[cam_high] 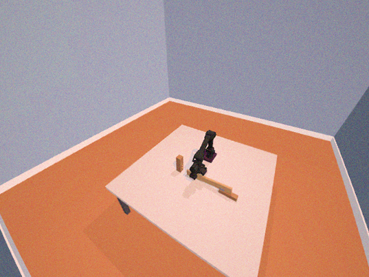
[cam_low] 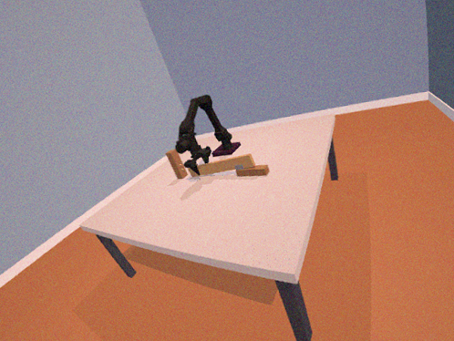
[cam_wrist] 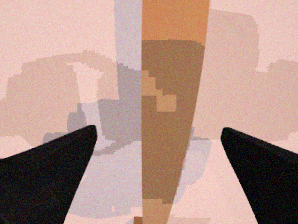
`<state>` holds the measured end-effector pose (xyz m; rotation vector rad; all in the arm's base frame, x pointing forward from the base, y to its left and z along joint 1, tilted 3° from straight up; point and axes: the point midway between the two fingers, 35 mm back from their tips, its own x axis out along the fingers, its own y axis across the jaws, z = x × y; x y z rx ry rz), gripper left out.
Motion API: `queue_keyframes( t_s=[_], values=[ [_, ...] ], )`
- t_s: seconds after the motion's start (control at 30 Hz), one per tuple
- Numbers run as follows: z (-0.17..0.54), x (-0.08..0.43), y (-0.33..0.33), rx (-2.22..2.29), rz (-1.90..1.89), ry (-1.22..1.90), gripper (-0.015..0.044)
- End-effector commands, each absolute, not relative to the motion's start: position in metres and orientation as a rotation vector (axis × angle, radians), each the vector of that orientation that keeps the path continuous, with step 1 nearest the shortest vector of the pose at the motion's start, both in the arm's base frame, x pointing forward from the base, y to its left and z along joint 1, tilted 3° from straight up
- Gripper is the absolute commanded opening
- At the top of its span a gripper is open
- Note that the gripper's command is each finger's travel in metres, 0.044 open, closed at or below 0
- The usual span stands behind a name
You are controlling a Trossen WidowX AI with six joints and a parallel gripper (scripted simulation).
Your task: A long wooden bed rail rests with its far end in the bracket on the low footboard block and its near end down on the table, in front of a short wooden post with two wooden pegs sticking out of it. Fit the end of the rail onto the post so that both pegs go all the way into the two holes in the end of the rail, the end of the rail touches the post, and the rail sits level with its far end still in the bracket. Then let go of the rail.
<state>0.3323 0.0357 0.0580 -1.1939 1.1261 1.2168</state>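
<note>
The long wooden rail (cam_high: 214,182) (cam_low: 228,165) (cam_wrist: 172,22) has its far end in the grey bracket (cam_low: 238,167) on the low footboard block (cam_high: 232,196) (cam_low: 253,171). It slopes down to its near end on the table, short of the post. The upright post (cam_high: 179,163) (cam_low: 175,164) stands a small gap beyond that end, its small pegs facing the rail. My gripper (cam_high: 198,175) (cam_low: 202,167) (cam_wrist: 160,132) is open and empty, low over the rail near its post end, with one finger on each side. The holes in the rail are not visible.
The pale table (cam_high: 151,188) (cam_low: 186,231) carries everything. The arm's dark purple base (cam_high: 210,155) (cam_low: 227,149) stands behind the rail. Shadows of the arm and gripper fall over the rail and table in the wrist view.
</note>
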Motion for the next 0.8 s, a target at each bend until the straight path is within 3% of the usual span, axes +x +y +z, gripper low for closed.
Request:
queue_keyframes(
  t_s=[0.0, 0.2, 0.67, 0.77],
  values=[
    [0.0516, 0.3314, 0.0353, -1.195, 1.213, 1.133, 0.0440],
    [0.0443, 0.3308, 0.0357, -1.195, 1.213, 1.133, 0.0440],
    [0.0443, 0.3308, 0.0357, -1.195, 1.213, 1.133, 0.0072],
    [0.0443, 0.3308, 0.0357, -1.195, 1.213, 1.133, 0.0053]
  ],
)
